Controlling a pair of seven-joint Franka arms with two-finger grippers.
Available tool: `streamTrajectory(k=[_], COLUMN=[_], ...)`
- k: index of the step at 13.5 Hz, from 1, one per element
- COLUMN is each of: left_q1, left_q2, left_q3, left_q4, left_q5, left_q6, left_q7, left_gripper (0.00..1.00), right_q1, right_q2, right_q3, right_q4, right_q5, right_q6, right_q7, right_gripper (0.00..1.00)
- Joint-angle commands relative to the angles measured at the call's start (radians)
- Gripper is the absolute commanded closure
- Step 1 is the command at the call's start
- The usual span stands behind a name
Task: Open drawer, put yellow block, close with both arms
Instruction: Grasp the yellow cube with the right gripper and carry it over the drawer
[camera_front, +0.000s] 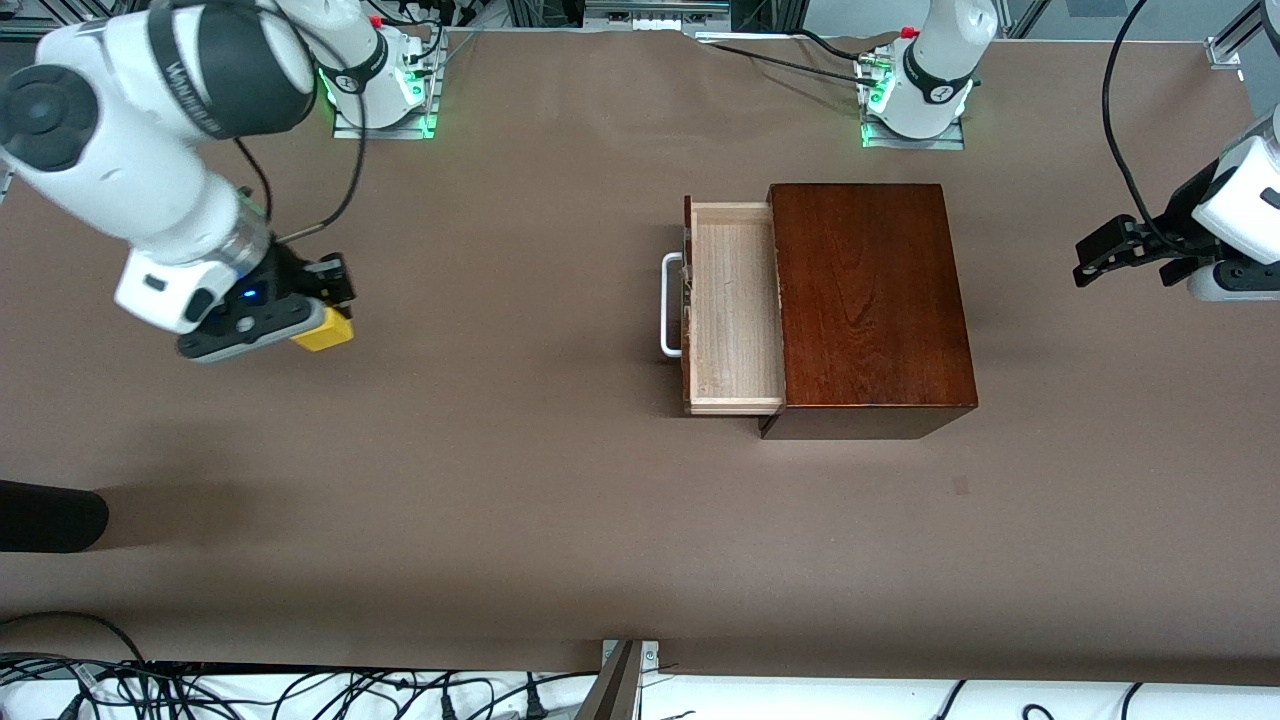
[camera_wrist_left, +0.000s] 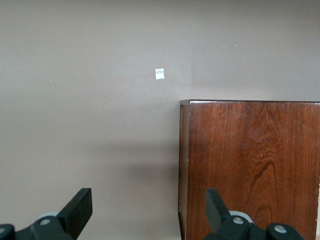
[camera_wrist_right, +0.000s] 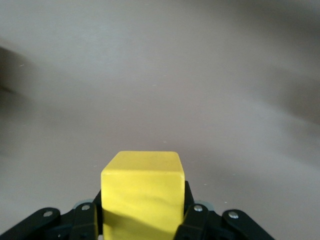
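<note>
Yellow block (camera_front: 323, 331) clamped in the right gripper (camera_front: 318, 310) fingers, up over bare brown worktop (camera_front: 500, 500) at the right arm's end. Drawer (camera_front: 732, 305) pulled open, pale inside, white handle (camera_front: 670, 305). Left gripper (camera_front: 1120, 255) fingers spread wide, holding nothing, waiting off the box's (camera_front: 870, 300) other end.

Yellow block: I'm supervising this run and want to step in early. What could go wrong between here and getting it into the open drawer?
1. The right gripper holds the yellow block only between its fingertips over bare table; it could slip out during the carry.
2. The drawer is only partly out, so the opening is narrow; a drop might hit the box's top or the white handle.
</note>
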Motion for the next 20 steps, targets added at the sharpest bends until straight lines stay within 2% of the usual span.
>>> streamTrajectory(k=[1, 3, 7, 14, 17, 20], left_q1=[0.006, 0.006, 0.005, 0.005, 0.005, 0.005], left_q2=[0.021, 0.021, 0.021, 0.021, 0.021, 0.021], left_q3=[-0.008, -0.008, -0.010, -0.010, -0.010, -0.010], left_q4=[0.030, 0.030, 0.030, 0.030, 0.030, 0.030], left_q5=[0.016, 0.016, 0.016, 0.016, 0.016, 0.016], left_q6=[0.005, 0.008, 0.008, 0.009, 0.009, 0.009], left_q7=[0.008, 0.008, 0.008, 0.008, 0.008, 0.008], left_gripper=[0.00, 0.00, 0.00, 0.00, 0.00, 0.00], right_q1=[0.057, 0.103, 0.232, 0.427, 0.462, 0.491], right_q2=[0.013, 0.031, 0.082, 0.298, 0.335, 0.378], right_q3=[-0.006, -0.006, -0.006, -0.006, -0.006, -0.006], right_q4=[0.042, 0.071, 0.143, 0.385, 0.398, 0.417], right_q5=[0.042, 0.080, 0.080, 0.079, 0.079, 0.077], right_q6=[-0.032, -0.032, -0.032, -0.006, 0.051, 0.129], right_q7=[0.031, 0.068, 0.068, 0.052, 0.002, -0.151], right_gripper=[1.00, 1.00, 1.00, 1.00, 1.00, 1.00])
